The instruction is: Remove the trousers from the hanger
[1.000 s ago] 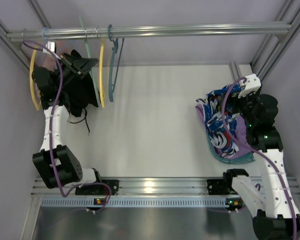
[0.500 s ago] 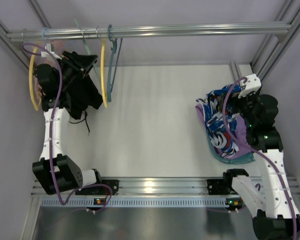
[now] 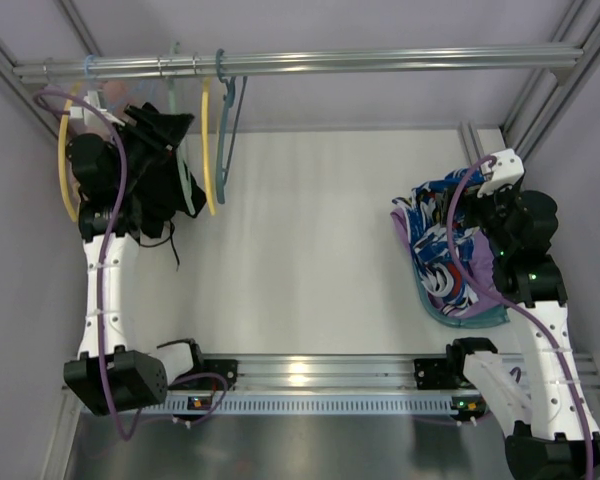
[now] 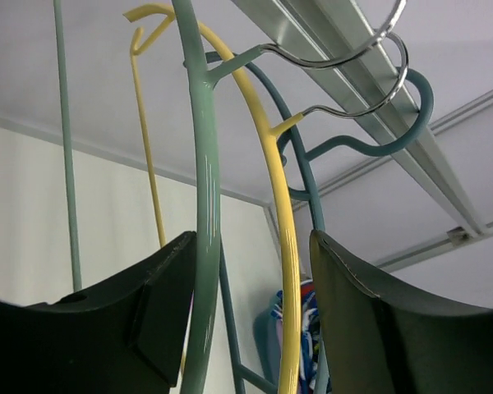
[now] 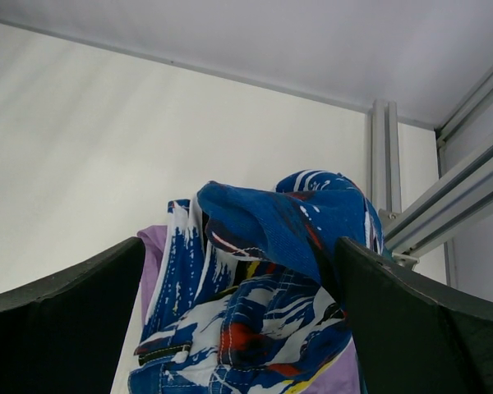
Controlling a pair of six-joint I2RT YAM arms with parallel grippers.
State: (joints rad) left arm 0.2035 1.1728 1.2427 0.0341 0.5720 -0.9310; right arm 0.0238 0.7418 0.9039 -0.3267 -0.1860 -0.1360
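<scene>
The trousers [image 3: 442, 250], bright blue with white, navy and red patches, lie in a heap at the table's right side and fill the lower middle of the right wrist view [image 5: 263, 312]. My right gripper [image 5: 240, 246] hovers over them, open wide, its fingers on either side of the top fold. The pale mint-green hanger [image 3: 180, 150] hangs empty from the rail at the left. In the left wrist view the hanger [image 4: 205, 205] runs between my left gripper's [image 4: 253, 238] parted fingers, close against the left finger [image 4: 148, 312].
The rail [image 3: 380, 60] also carries yellow hangers [image 3: 208, 150], a slate-blue hanger [image 3: 226, 120] and a black garment [image 3: 165, 195] under my left gripper. A purple cloth [image 3: 404, 225] and a teal edge [image 3: 470, 318] lie under the trousers. Frame posts stand at the right.
My left gripper has opened from shut, and the mint-green hanger has swung to hang straight from the rail. The left arm has turned its gripper. The right arm has not moved.
</scene>
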